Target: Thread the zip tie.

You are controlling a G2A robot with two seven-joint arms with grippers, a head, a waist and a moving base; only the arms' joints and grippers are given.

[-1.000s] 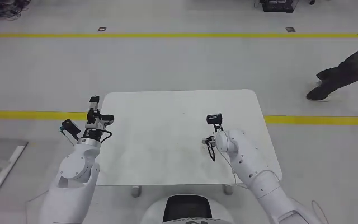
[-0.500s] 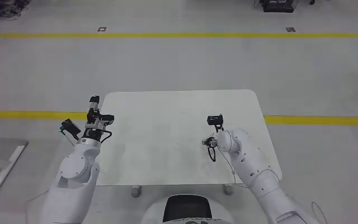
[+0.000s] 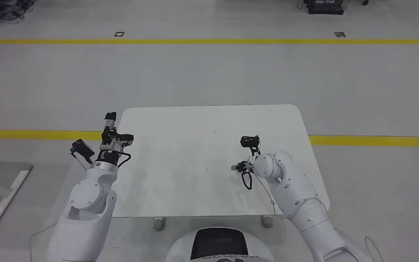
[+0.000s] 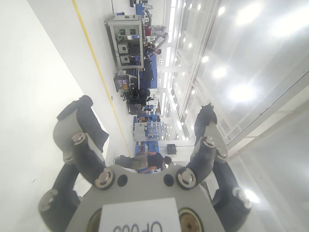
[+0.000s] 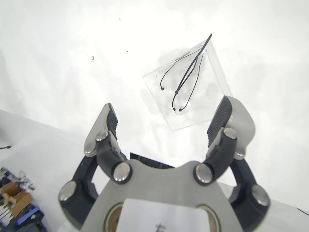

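A few thin black zip ties [image 5: 186, 78] lie loose in a shallow clear tray [image 5: 217, 59] on the white table [image 5: 72, 25]. Their small heads point toward my right gripper [image 5: 167, 105]. That gripper hovers open just above the tray's near edge, and nothing is between its ribbed pads [image 5: 217, 117]. From above, the right gripper [image 3: 242, 169] sits over the table's right half. My left gripper [image 4: 146, 105] is open and empty, aimed out at the room beyond the table. In the top view the left gripper [image 3: 110, 128] is at the table's left edge.
The table [image 3: 196, 131] has a broad bare surface between the two arms. A few tiny dark specks [image 5: 92, 59] lie on it near the tray. The table's front edge [image 5: 36, 119] runs well away from my right gripper.
My right wrist has turned a little and its gripper has shifted slightly toward the table's middle. The left arm has stayed where it was.
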